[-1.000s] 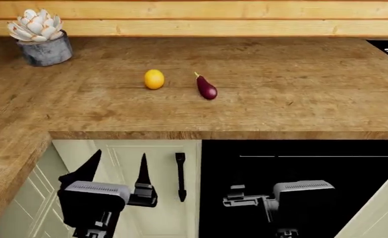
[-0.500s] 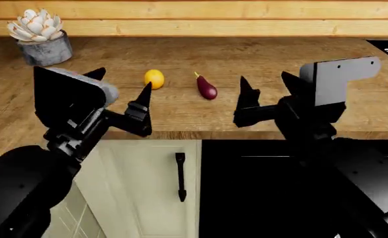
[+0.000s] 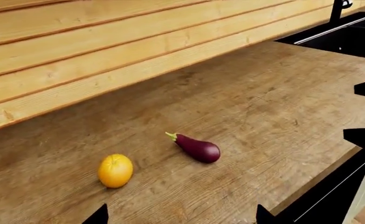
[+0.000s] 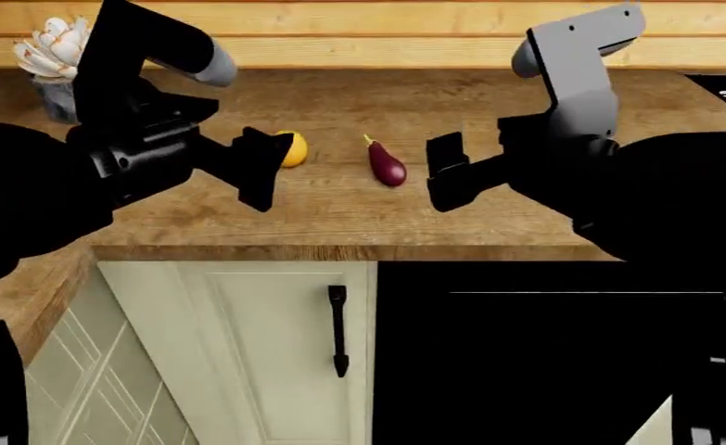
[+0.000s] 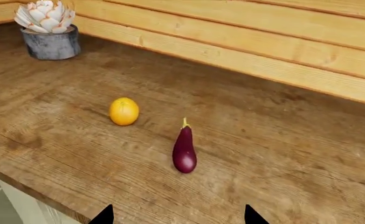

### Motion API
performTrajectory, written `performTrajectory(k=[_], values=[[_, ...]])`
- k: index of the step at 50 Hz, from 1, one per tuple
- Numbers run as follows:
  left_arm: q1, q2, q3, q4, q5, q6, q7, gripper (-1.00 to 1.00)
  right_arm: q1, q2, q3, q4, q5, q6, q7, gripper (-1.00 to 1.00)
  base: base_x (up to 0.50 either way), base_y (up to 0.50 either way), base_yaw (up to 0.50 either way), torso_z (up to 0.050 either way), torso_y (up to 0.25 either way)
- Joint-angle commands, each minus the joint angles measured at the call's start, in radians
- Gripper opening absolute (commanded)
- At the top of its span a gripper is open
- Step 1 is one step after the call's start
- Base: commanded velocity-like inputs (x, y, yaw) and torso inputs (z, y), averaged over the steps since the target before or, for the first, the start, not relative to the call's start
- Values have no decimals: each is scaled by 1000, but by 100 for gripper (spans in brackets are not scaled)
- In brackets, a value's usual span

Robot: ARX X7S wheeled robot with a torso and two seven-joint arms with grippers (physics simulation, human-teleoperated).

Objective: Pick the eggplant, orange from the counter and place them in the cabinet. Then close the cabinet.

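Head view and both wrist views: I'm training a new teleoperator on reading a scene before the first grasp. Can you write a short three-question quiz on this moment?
1. True or false: the orange and the eggplant touch each other on the counter.
2. Multiple choice: what stands at the counter's far left, by the plank wall? A) a mug B) a potted succulent C) a bowl
3. Fill in: in the head view, the left gripper hangs in front of the ____, and the right gripper hangs beside the eggplant.

Key
1. False: bare wood shows between them.
2. B
3. orange, which it partly hides. Neither gripper holds anything; both fruits lie on the wood.
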Motion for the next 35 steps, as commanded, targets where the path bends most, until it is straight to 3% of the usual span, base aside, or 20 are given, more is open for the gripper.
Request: performTrajectory(k=[1, 9, 21, 35], values=[[-14, -24, 17, 3, -41, -34, -23, 100, 7, 41, -48, 10, 95, -5, 69, 100, 0, 0, 0, 0, 0], [-6, -38, 37, 10, -50, -12, -27, 100, 27, 64, -93, -8, 64, -74, 26, 100, 27, 0, 0, 0, 0], [-3, -57, 63, 8, -53, 19, -27, 100, 50, 77, -142, -11, 30, -133, -19, 100, 326, 0, 0, 0, 0], [3, -69, 68, 29, -70, 28, -38, 100, 54, 85, -159, -23, 25, -148, -13, 100, 334, 226, 0, 0, 0]])
